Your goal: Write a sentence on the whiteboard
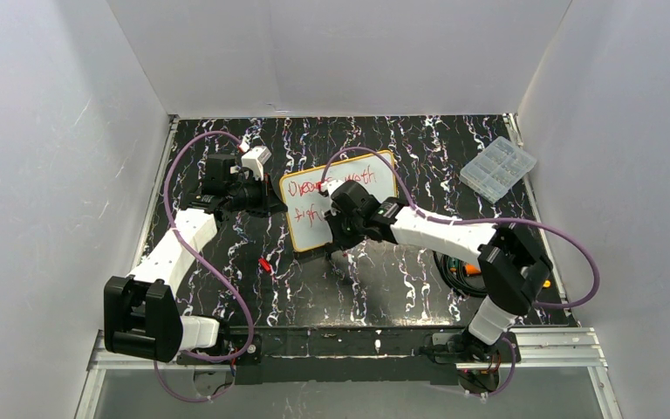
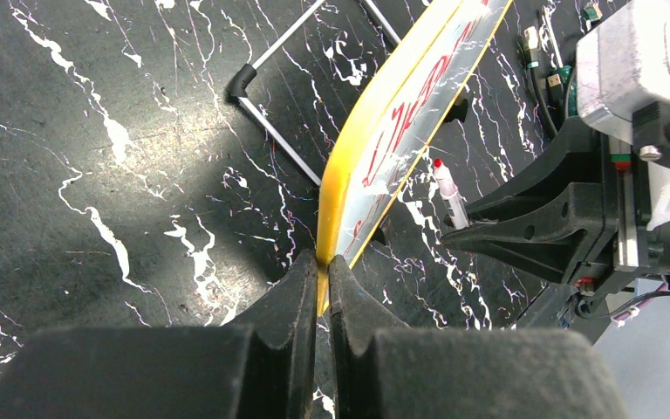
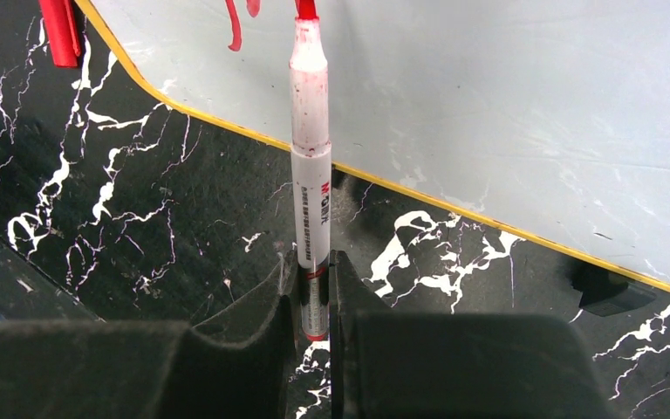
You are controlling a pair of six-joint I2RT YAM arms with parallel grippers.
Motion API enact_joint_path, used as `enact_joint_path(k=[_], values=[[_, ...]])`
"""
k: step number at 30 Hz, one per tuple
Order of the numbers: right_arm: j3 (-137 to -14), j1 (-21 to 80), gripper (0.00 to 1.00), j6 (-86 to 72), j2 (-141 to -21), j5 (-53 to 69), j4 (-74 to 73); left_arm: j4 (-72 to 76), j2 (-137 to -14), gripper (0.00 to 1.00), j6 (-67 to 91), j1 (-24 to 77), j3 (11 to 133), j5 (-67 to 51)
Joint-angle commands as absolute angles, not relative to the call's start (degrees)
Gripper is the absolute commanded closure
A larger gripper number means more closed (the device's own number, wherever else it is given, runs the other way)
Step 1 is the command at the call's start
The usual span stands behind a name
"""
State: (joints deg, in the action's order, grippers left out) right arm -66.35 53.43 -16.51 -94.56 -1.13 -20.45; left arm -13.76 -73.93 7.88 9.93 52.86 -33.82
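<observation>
**Both pincers at the whiteboard**

The whiteboard (image 1: 340, 199) stands propped and tilted at the middle of the black marbled desk (image 1: 401, 279), towards the far side. The left pincer (image 2: 323, 266) is clenched on the yellow frame at the board's left edge, one finger on each side of the rim. The right pincer (image 3: 314, 279), reaching in from the right, grips the lower barrel of a white marker (image 3: 311, 175). The marker's red tip points up at the board's white face, beside a red stroke. Whether the tip touches cannot be told. The sentence (image 1: 314, 188) runs in red across the face, with a shorter second line under the first. The right arm covers part of it. A small red piece (image 1: 264, 264) lies on the desk near the board's near-left corner.
</observation>
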Motion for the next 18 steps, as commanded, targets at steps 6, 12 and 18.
enact_joint_path(k=[6,12,18], values=[[-70.4,53.9,0.99,-17.5,-97.3,-0.6,-21.8,-13.9,-71.7,1.0,7.1,10.1,52.6,-34.8],[-71.9,53.9,0.99,-17.7,-99.1,-0.5,-22.9,-13.9,-71.5,1.0,7.1,10.1,52.6,-34.8],[-72.8,53.9,0.99,-18.7,-100.0,-2.9,-25.4,-13.8,-71.4,1.0,7.1,10.1,52.6,-34.9]])
